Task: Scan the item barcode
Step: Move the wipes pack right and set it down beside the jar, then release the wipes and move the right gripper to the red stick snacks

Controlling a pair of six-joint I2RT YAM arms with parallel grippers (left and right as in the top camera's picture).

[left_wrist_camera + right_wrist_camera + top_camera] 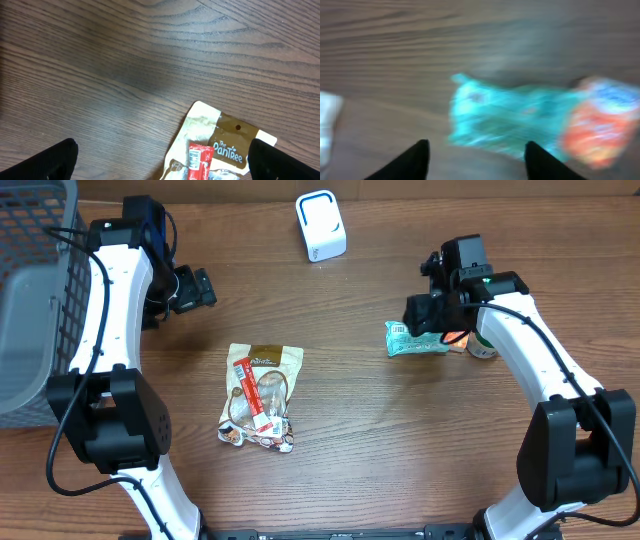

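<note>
Right, overhead first: the white scanner [320, 225] stands at the far edge of the table [380, 440], its face turned toward the middle, where a barcode would need to be shown. The right gripper [420, 315] hangs just above a teal packet [415, 340] lying flat, with an orange item [482, 345] touching its right end. That packet looks like the piece in play on this side, well apart from the scanner. A snack pouch [262, 395] lies face-up mid-table, and the left gripper [205, 288] sits up and away from it, near the grey basket [40, 240], likely parked so the centre stays free.

Over to the left wrist: fingers [55, 162] at the two bottom corners, spread as wide as they go, nothing between them but wood, the top of the pouch [225, 145] and a red packet lying on it. The left gripper [167, 160] holds nothing.

Now the right wrist, and it's a smeared picture. The fingers [415, 162] stand apart, the right gripper [477, 160] is empty, and the teal packet [510, 120] rests on the table beyond the tips, the orange item [600, 125] at its right. No barcode can be read in this blur, so I judge the scan not yet done.
</note>
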